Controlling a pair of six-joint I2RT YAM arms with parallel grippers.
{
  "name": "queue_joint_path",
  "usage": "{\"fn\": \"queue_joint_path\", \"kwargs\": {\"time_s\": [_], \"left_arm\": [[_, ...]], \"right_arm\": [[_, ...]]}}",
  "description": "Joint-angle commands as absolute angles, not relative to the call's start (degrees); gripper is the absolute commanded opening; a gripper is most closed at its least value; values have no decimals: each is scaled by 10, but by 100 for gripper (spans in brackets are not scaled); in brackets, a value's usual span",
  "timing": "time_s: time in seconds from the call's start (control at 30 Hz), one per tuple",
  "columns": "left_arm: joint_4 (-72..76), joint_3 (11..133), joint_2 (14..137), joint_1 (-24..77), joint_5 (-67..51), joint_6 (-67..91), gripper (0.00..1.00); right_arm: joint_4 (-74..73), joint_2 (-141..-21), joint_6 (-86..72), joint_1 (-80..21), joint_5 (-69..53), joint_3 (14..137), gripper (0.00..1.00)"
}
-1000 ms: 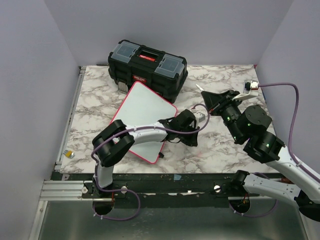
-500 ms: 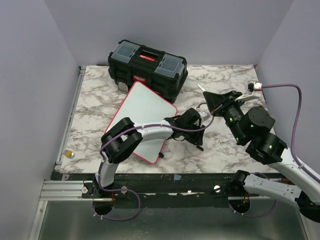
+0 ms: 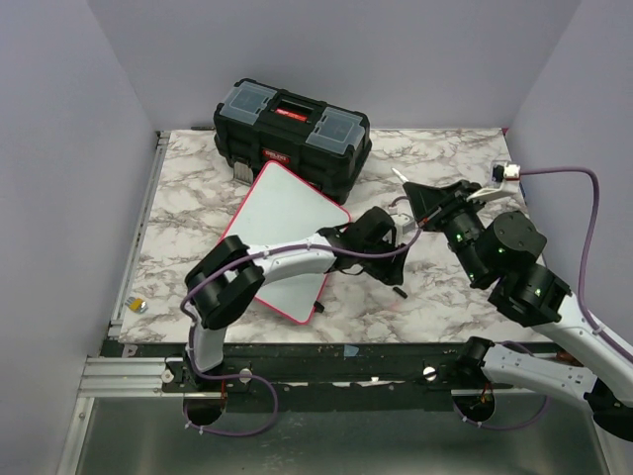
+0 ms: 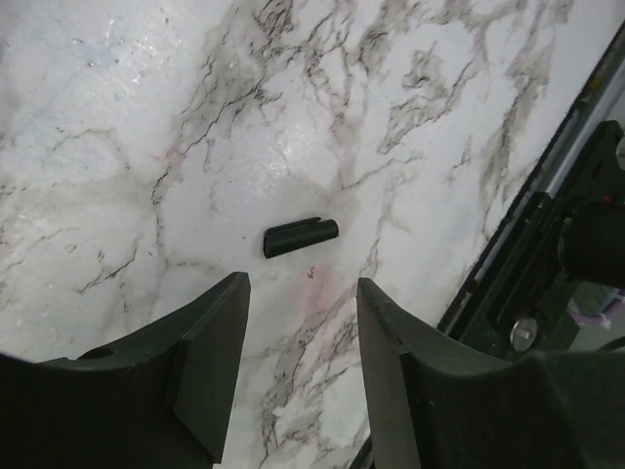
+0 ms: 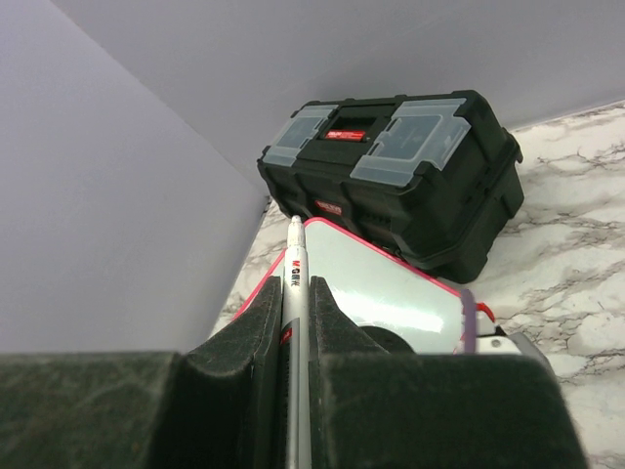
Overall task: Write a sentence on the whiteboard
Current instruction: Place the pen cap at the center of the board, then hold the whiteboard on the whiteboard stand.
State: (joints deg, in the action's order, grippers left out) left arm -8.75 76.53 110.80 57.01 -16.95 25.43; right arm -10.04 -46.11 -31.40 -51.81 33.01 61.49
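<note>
The whiteboard (image 3: pixel 285 233), white with a pink-red rim, lies tilted in front of the black toolbox; its face is blank and no sentence shows. It also shows in the right wrist view (image 5: pixel 395 288). My right gripper (image 3: pixel 423 198) is shut on a white marker pen (image 5: pixel 296 283), held above the table right of the board, tip toward the toolbox. My left gripper (image 4: pixel 301 293) is open and empty, low over the marble right of the board (image 3: pixel 392 267). A small black pen cap (image 4: pixel 301 237) lies on the table just ahead of its fingers.
The black toolbox (image 3: pixel 292 124) with a red handle stands at the back, touching the board's far corner. A small yellow-and-silver object (image 3: pixel 136 305) lies at the table's left edge. The table's metal front rail (image 4: pixel 547 225) is close beside the left gripper.
My left gripper has shifted a little to the right over the marble, opening. My right arm has moved slightly with the marker still gripped. The whiteboard has not moved.
</note>
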Motion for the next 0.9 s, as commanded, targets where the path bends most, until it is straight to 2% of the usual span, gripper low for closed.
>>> {"fn": "queue_joint_path", "kwargs": {"time_s": [0.0, 0.1, 0.37, 0.67, 0.87], "left_arm": [[-115, 787, 1015, 564, -179, 220, 50], [-114, 759, 967, 550, -192, 213, 53], [-120, 657, 803, 477, -192, 207, 68], [-240, 602, 606, 314, -194, 180, 68], [-295, 604, 556, 177, -267, 151, 68]], "right_arm": [[-113, -458, -305, -522, 339, 640, 1], [-113, -463, -298, -522, 334, 654, 1], [-113, -493, -279, -522, 306, 699, 1], [-113, -519, -272, -522, 277, 710, 1], [-113, -545, -269, -523, 239, 714, 1]]}}
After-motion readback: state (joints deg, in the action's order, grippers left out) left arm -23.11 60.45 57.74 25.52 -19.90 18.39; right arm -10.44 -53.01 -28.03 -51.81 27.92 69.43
